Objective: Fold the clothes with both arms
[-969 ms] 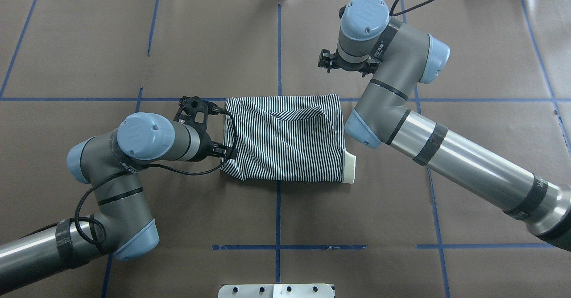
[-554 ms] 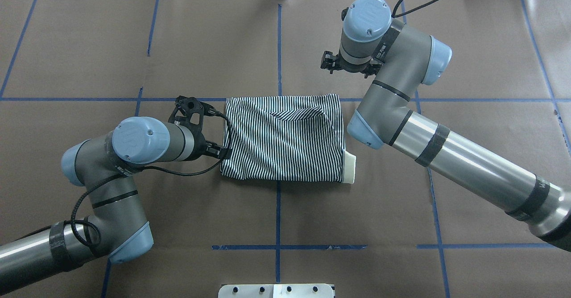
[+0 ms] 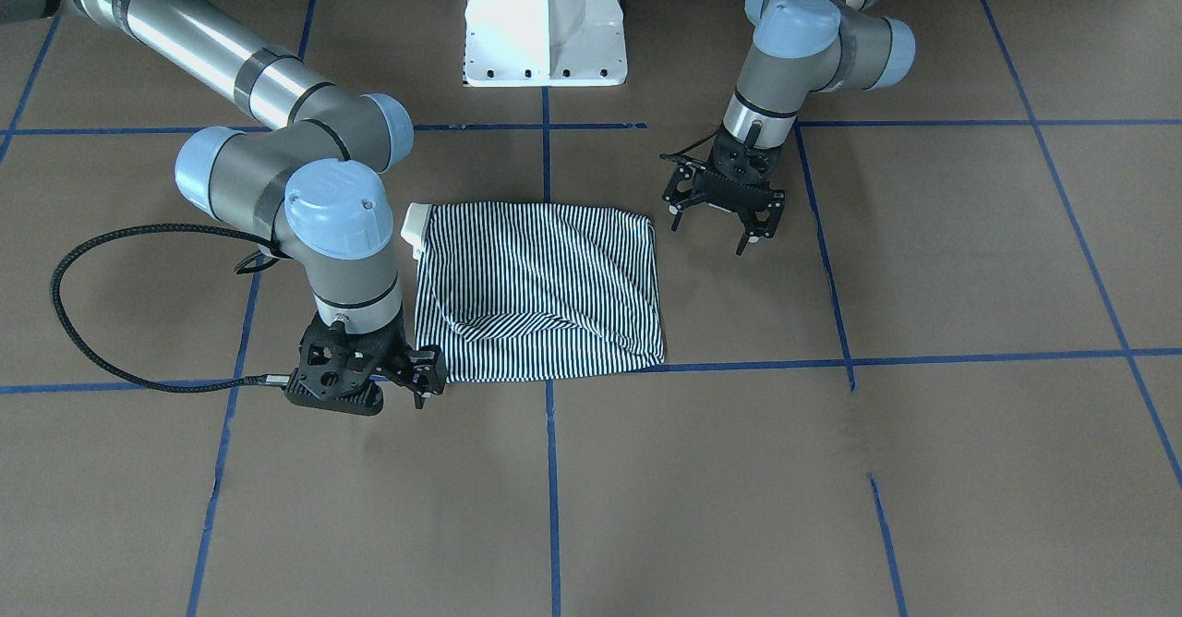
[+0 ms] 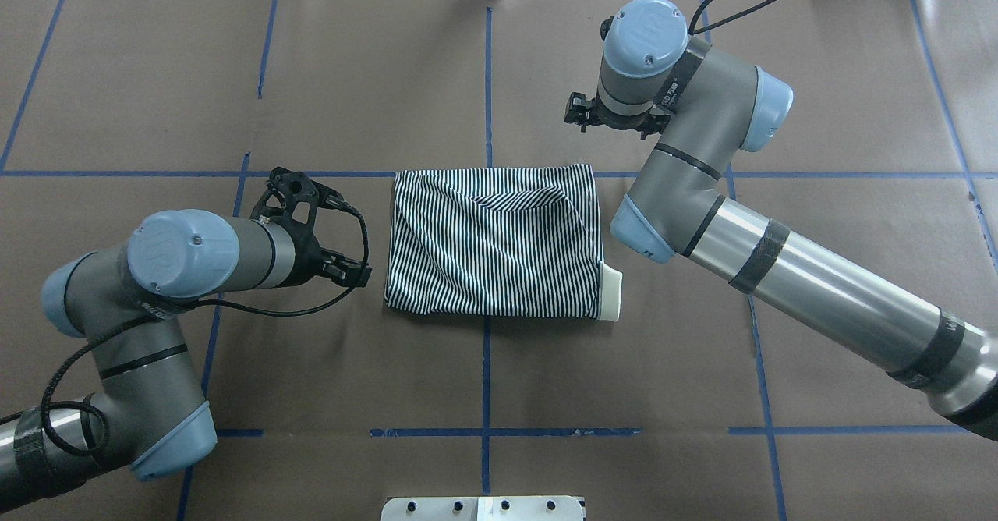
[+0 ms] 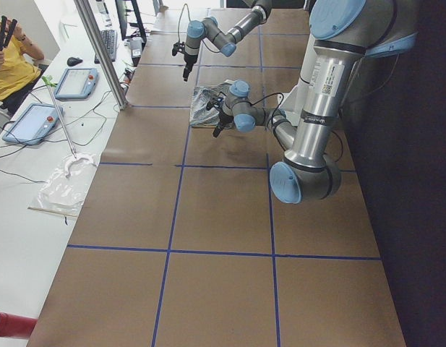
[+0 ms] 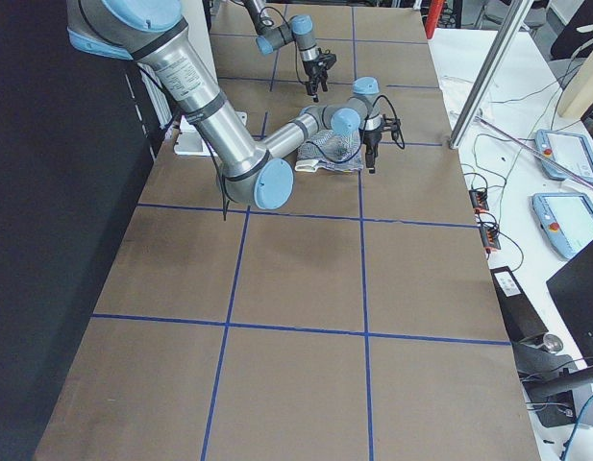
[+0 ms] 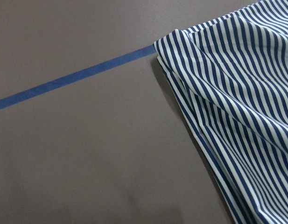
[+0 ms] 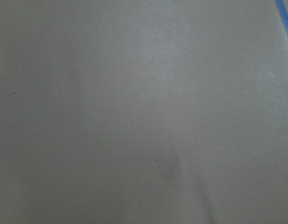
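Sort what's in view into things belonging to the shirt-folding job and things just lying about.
Job: striped polo shirt, left claw, right claw, neither holding it.
Lying about: white pedestal base, tablets and plastic bag on the side bench, blue tape lines.

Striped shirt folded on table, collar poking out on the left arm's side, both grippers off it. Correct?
No: the collar pokes out on the side of the right arm, per the overhead view. Rest holds: shirt folded on table, left gripper and right gripper off it.
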`<action>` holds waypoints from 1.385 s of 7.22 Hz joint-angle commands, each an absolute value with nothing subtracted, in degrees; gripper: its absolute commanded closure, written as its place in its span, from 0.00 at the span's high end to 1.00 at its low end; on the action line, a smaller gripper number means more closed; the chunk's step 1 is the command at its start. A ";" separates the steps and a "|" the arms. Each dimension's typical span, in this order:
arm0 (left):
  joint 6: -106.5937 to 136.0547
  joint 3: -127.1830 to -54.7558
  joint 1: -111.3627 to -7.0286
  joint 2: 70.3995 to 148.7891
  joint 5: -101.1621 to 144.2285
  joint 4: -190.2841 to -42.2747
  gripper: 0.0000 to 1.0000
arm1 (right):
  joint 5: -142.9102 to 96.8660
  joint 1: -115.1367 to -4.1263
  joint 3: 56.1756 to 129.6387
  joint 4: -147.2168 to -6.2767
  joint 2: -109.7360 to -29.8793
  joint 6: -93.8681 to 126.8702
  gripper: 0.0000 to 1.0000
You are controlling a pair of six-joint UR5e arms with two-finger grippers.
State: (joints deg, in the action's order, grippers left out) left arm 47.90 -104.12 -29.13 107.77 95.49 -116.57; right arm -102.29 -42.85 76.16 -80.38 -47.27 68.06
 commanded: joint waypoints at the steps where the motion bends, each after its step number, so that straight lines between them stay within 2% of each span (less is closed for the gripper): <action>1: 44.94 -106.87 -34.06 107.31 98.24 -111.66 1.00 | -102.65 -43.59 78.47 -80.77 -49.55 67.59 1.00; 4: 19.79 -109.34 -49.60 103.47 106.23 -105.12 1.00 | -107.81 -51.47 94.79 -82.70 -67.87 46.58 1.00; 6: -2.53 -108.55 -63.83 96.63 115.46 -105.12 1.00 | -117.02 -64.00 96.94 -81.30 -80.19 24.82 1.00; 7: -5.33 -107.67 -69.81 95.64 117.75 -104.60 1.00 | -118.72 -70.34 96.77 -80.78 -85.90 13.13 1.00; 8: -5.01 -105.06 -71.53 93.97 120.91 -104.50 1.00 | -121.44 -73.97 96.94 -80.51 -91.09 10.57 1.00; 10: -5.10 -96.37 -73.81 93.34 128.81 -104.76 1.00 | -122.87 -77.16 95.89 -80.42 -95.26 9.76 1.00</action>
State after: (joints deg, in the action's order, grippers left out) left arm -4.76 -101.33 -71.88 93.85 124.08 -104.64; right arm -121.92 -75.15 96.21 -80.51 -92.43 11.14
